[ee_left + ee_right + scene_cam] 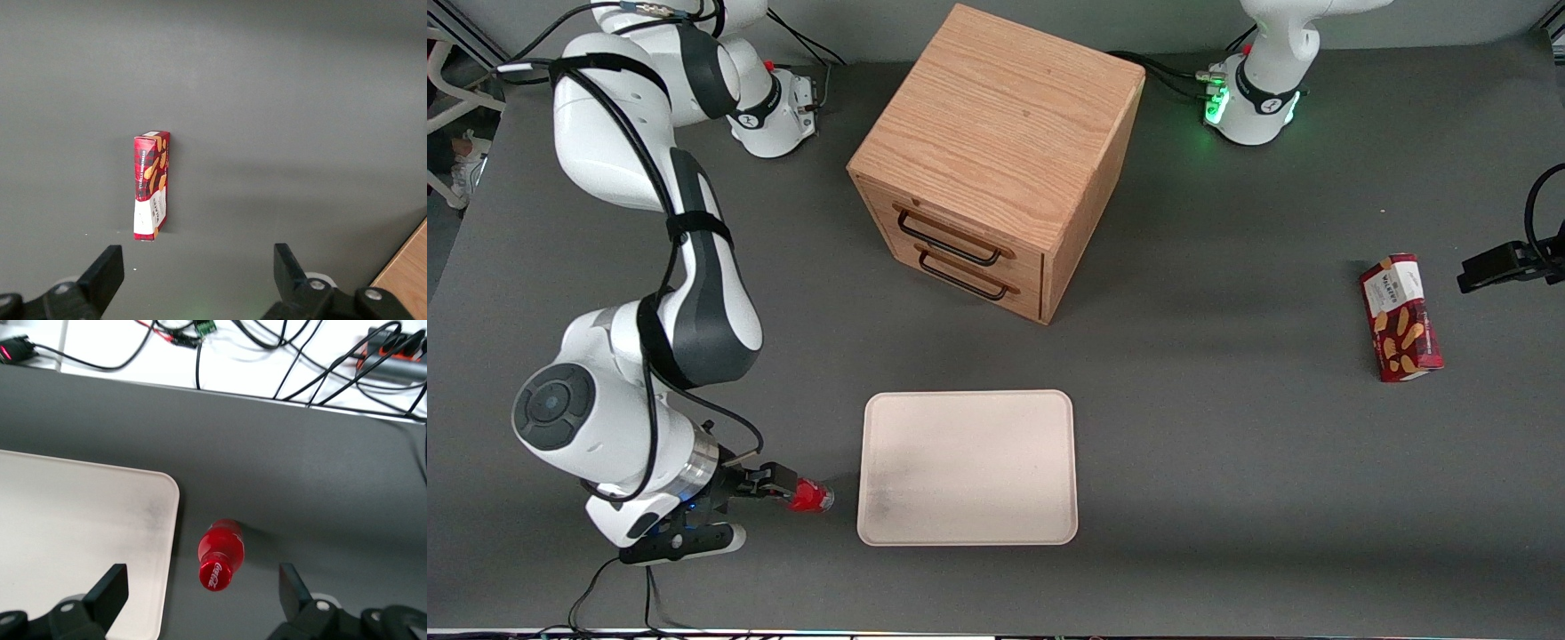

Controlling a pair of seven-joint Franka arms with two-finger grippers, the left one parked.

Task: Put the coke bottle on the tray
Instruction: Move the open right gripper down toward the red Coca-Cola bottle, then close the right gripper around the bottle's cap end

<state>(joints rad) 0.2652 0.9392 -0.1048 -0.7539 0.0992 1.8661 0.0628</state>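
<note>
My gripper (pixel 791 491) hangs spread wide above the bottle (pixel 811 497), holding nothing.

From my wrist camera I see my two fingers (pixel 110 590) set well apart, with the bottle (pixel 220 554) between them and lower down, its red cap towards me; neither finger touches it. The bottle stands on the grey desk (pixel 1227 462) just beside the tray (pixel 967 467), close to the tray's rounded corner (pixel 163 487) nearest the front camera but clear of the rim. The tray is cream, lies flat and has a faint dark smudge near that corner. Farther from the front camera than the tray stands a wooden drawer box (pixel 996 160) with two black handles. Toward the parked arm's end of the desk, well apart from all this, lies a red snack box (pixel 1400 317).
</note>
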